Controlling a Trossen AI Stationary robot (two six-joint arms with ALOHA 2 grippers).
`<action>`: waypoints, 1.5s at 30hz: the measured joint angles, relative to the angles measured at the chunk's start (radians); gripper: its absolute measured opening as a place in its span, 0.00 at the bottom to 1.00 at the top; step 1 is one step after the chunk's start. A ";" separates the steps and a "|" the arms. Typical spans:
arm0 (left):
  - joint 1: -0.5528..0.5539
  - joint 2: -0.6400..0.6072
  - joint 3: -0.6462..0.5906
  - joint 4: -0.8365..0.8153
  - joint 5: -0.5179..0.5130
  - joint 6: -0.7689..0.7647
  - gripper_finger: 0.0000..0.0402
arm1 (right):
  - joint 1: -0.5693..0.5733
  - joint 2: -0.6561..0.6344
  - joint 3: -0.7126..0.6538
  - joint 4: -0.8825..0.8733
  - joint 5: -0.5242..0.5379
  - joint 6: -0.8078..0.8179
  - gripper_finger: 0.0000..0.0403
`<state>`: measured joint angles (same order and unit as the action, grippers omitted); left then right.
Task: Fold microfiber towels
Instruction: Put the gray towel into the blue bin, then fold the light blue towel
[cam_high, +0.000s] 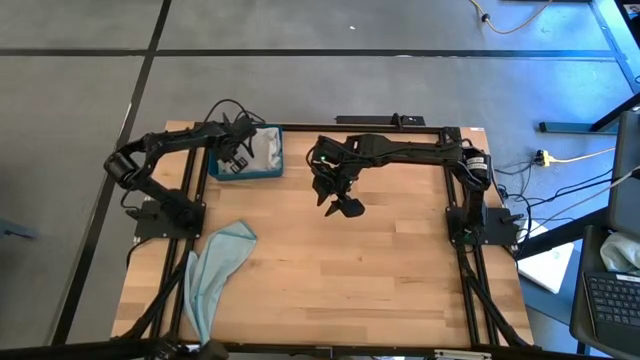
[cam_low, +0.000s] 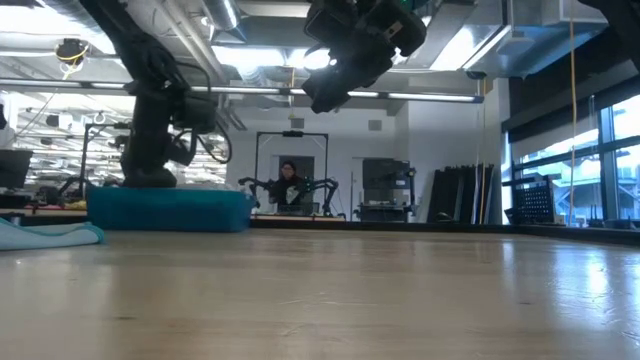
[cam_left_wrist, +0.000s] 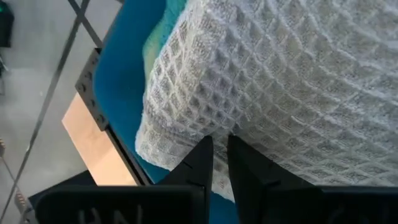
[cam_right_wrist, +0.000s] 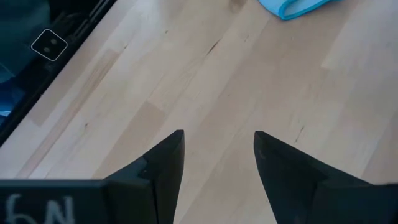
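My left gripper (cam_left_wrist: 216, 163) sits in the blue tray (cam_high: 272, 170) at the table's far left, fingers nearly closed and empty, right at the light grey towel (cam_left_wrist: 298, 81). My right gripper (cam_right_wrist: 217, 163) hangs over bare table (cam_high: 380, 270), fingers apart, empty. A pale blue towel (cam_high: 215, 265) trails off the near left edge. I can't make out the rest of the tray's pile.

A pale blue towel (cam_high: 212, 268) lies rumpled and stretched long at the bench's left edge. A grey waffle-weave towel (cam_left_wrist: 292, 87) sits in the tray.
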<state>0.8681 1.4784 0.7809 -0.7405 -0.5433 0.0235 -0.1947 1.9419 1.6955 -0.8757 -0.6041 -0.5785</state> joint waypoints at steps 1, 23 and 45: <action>0.002 0.000 -0.004 0.001 0.004 0.000 0.10 | 0.000 0.000 0.000 0.000 0.000 -0.002 0.48; -0.157 -0.260 0.105 -0.023 0.068 0.073 0.10 | 0.000 0.000 0.000 0.002 0.007 -0.002 0.48; -0.897 -0.341 0.146 -0.393 0.442 -0.672 0.22 | 0.204 -0.001 -0.400 0.767 -0.078 0.263 0.48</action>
<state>-0.0291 1.1370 0.9268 -1.1339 -0.1014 -0.6481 0.0089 1.9411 1.2956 -0.1084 -0.6824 -0.3156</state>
